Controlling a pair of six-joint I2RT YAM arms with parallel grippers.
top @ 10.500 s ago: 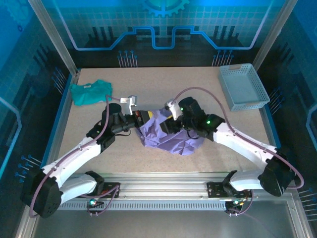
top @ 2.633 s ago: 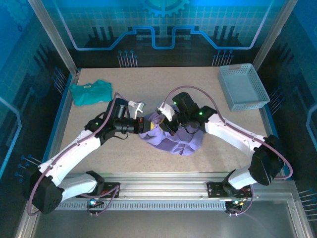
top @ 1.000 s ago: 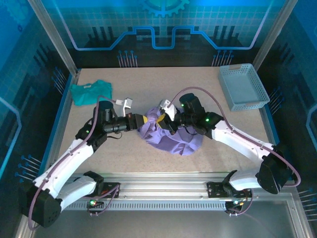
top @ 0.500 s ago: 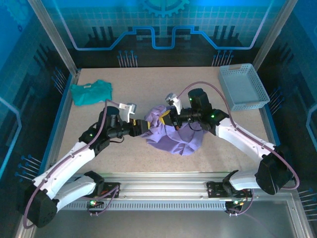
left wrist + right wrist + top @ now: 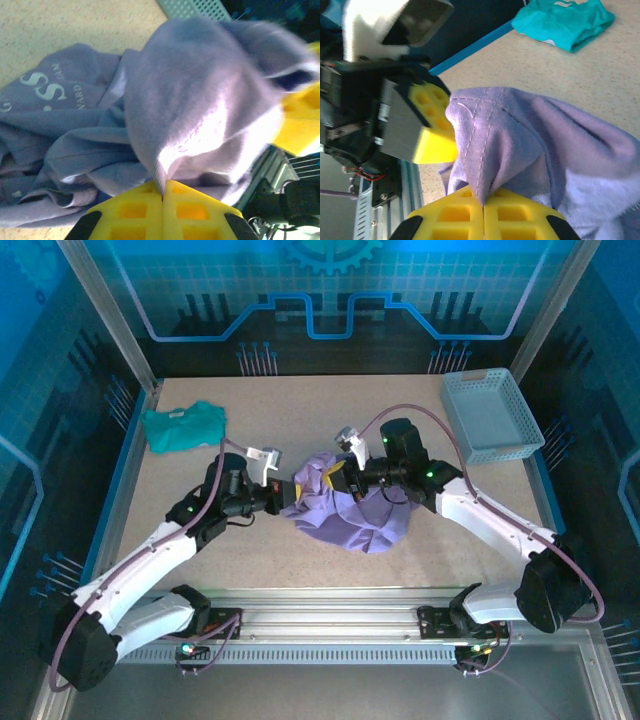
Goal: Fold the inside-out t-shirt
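Overhead, two wrist close-ups on t-shirt (image 5: 355, 525)

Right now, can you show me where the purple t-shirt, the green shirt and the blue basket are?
purple t-shirt (image 5: 352, 525): top view, on its crumpled lower part.
green shirt (image 5: 183, 427): top view, on its middle.
blue basket (image 5: 492, 418): top view, on its bare floor.

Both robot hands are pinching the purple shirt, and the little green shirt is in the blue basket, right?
Not quite. The top external view shows the teal-green shirt lying on the table, at its far left corner, apart from the blue basket. The left gripper and right gripper do pinch the purple t-shirt.
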